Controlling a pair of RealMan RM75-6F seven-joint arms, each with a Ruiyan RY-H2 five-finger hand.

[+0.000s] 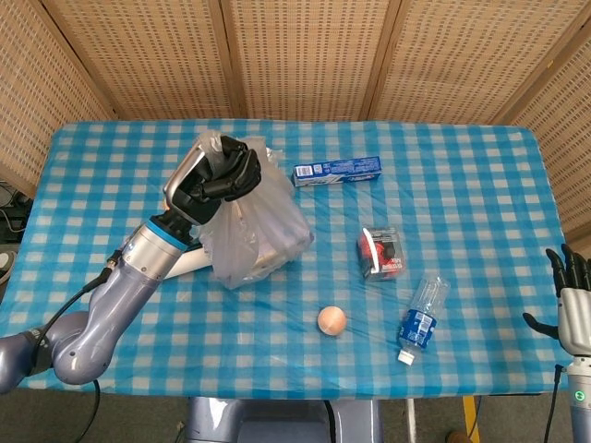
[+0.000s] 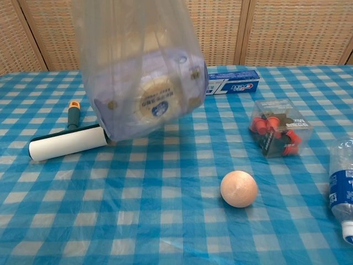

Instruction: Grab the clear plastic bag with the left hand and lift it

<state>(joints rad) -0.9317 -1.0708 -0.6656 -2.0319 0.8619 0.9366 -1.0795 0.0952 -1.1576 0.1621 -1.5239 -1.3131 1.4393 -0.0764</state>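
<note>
The clear plastic bag [image 1: 259,226] hangs in the air above the table, a purple-white package showing through it. My left hand [image 1: 218,175] grips the gathered top of the bag with its fingers curled tight. In the chest view the clear plastic bag [image 2: 140,72] fills the upper left, tilted, its bottom off the cloth; the hand itself is above that frame. My right hand [image 1: 572,293] rests at the far right edge beyond the table, fingers apart, holding nothing.
On the blue checked cloth lie a white lint roller with orange-tipped dark green handle [image 2: 63,141], a toothpaste box [image 1: 337,171], a clear box of red-and-black parts [image 1: 382,252], an orange ball [image 1: 331,320] and a water bottle [image 1: 421,318].
</note>
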